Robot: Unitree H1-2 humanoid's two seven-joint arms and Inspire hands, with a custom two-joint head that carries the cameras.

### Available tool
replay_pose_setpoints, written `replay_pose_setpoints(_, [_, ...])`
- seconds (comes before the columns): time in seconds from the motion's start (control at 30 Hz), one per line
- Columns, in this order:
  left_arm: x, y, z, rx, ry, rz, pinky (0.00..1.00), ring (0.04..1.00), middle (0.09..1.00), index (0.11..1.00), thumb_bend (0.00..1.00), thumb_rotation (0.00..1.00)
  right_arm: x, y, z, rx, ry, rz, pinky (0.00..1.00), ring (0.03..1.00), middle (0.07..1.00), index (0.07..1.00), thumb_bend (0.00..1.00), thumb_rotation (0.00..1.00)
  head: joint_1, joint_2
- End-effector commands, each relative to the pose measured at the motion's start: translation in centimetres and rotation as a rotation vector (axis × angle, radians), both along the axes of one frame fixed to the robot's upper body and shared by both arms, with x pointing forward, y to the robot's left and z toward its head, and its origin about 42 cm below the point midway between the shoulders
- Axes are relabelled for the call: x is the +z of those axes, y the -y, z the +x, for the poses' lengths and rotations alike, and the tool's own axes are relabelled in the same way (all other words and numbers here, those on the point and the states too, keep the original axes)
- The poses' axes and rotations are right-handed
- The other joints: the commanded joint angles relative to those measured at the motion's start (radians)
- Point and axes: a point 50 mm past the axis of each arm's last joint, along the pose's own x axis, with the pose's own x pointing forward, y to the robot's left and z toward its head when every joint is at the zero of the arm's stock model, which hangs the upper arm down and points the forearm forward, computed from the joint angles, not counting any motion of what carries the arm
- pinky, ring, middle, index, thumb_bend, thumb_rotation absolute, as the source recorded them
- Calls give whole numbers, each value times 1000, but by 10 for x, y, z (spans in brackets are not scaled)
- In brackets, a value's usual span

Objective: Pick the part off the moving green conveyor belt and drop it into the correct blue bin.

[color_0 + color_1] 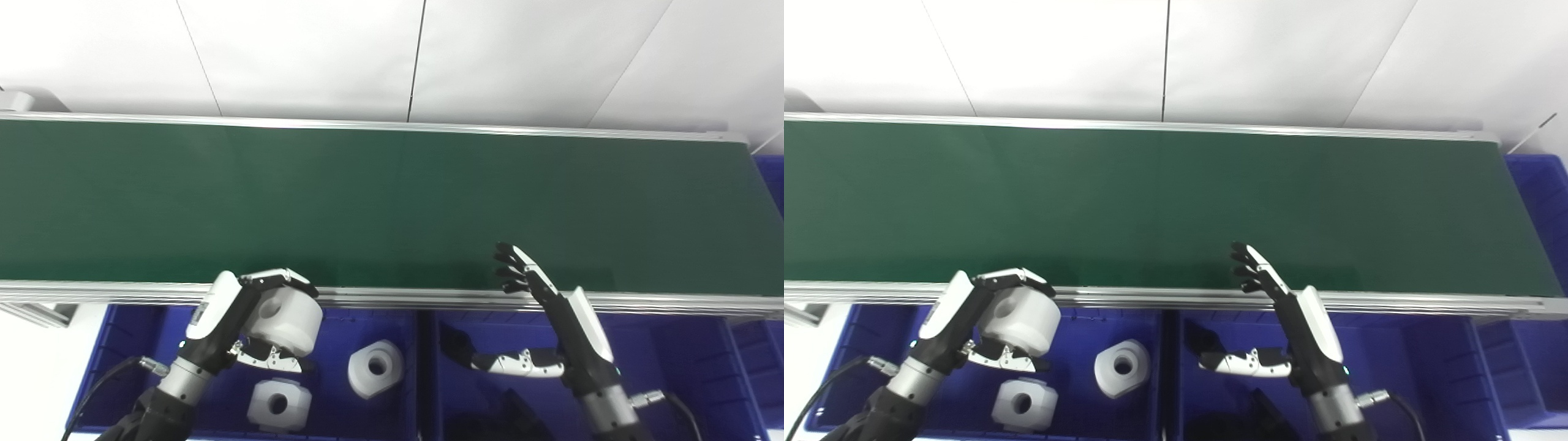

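My left hand (pixel 245 324) is shut on a white cylindrical part (pixel 285 318) with a round hole, held above the left blue bin (pixel 110 355) just past the belt's near rail. Two more white parts (pixel 375 367) (pixel 279 404) lie in that bin. My right hand (pixel 539 324) is open, fingers spread and pointing up over the near edge of the green conveyor belt (pixel 392 202), thumb stretched left over the right blue bin (pixel 674 361). No part shows on the belt.
An aluminium rail (pixel 392 297) runs along the belt's near side. A dark object (pixel 490 422) lies at the bottom of the right bin. Another blue bin (pixel 1540 184) stands past the belt's right end. White wall panels are behind.
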Motion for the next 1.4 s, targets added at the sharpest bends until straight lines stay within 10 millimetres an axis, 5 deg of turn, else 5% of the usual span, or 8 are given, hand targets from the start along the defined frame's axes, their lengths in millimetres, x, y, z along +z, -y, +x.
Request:
replay_pose_setpoints(0.0, [4, -3, 14, -26, 53, 8, 501, 443, 509, 510, 499, 0, 6, 1, 11, -9, 25, 21, 717, 812, 883, 925, 947, 422, -4, 1])
replay_pose_setpoints(0.43, [-13, 13, 57, -117, 65, 153, 538, 464, 504, 497, 500, 0, -6, 1, 31, -46, 18, 4, 707, 798, 857, 901, 951, 372, -9, -23])
replay_pose_setpoints(0.63, [-13, 15, 67, -204, 42, 354, 780, 670, 625, 497, 501, 79, -5, 4, 23, -68, 25, 10, 711, 795, 859, 900, 949, 374, -8, -23])
replay_pose_setpoints(0.67, [-11, 16, 66, -219, 23, 383, 853, 698, 656, 608, 597, 407, -4, 4, 22, -69, 27, 10, 716, 796, 860, 899, 949, 374, -8, -23])
replay_pose_setpoints(0.7, [-9, 16, 64, -232, 6, 407, 912, 725, 682, 652, 660, 562, -3, 4, 21, -71, 29, 11, 715, 795, 858, 900, 946, 374, -5, -21])
replay_pose_setpoints(0.83, [-1, 14, 54, -277, -40, 423, 997, 841, 815, 745, 835, 771, 1, 4, 15, -69, 32, 9, 718, 802, 863, 905, 947, 385, -8, -19])
replay_pose_setpoints(0.97, [10, 8, 42, -316, -65, 387, 1000, 893, 881, 800, 876, 769, 2, 4, 12, -63, 51, 19, 693, 792, 855, 903, 948, 402, -10, -14])
replay_pose_setpoints(1.37, [37, -22, -3, -355, -47, 256, 932, 861, 848, 799, 836, 710, 6, 5, 4, -82, 45, 45, 679, 782, 837, 893, 958, 381, 20, -8])
